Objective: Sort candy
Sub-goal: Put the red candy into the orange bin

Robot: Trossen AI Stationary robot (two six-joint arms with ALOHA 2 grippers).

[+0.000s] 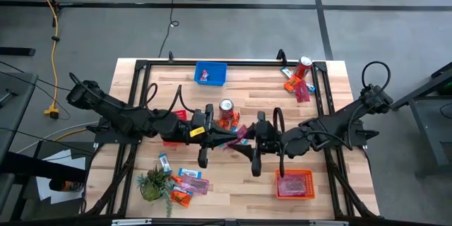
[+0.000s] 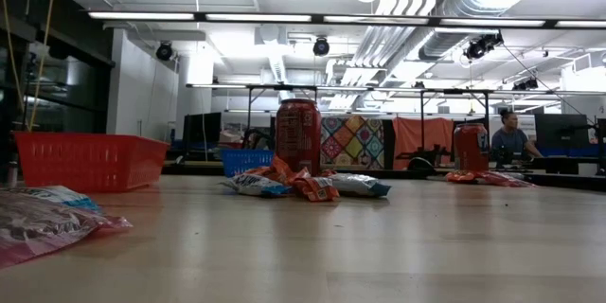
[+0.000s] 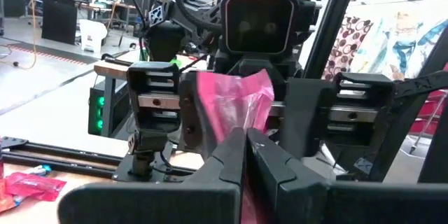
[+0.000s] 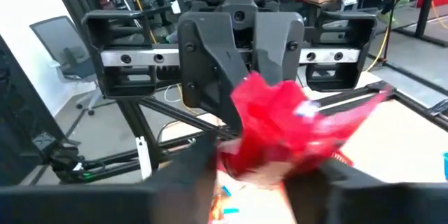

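Both grippers meet above the table's middle. My left gripper (image 1: 224, 140) (image 3: 250, 161) is shut on a pink-red candy packet (image 1: 238, 135) (image 3: 234, 105). My right gripper (image 1: 248, 138) (image 4: 259, 182) faces it, open, with a finger on either side of the packet's free end (image 4: 280, 115); whether they touch it I cannot tell. More candy lies around a red can (image 1: 226, 109), by a second can (image 1: 304, 66), and near a green plant (image 1: 152, 183). There is a blue basket (image 1: 210, 73) at the far edge and an orange basket (image 1: 294, 183) near the front right. Neither gripper shows in the low view. My left gripper pinches the pink-red packet between its two fingers by the end nearest it (image 3: 241, 199). The fingers come level from the table's left. The packet is lifted clear of the table, and its crumpled free end (image 3: 238, 98) sticks out past the fingertips toward my right gripper.
A red basket (image 1: 173, 123) (image 2: 85, 161) sits partly under my left arm. Candy heaps lie at the far right (image 1: 296, 86), the near left (image 1: 187, 180) and the middle (image 2: 303, 185). Bare wood shows between the blue basket and the far-right can.
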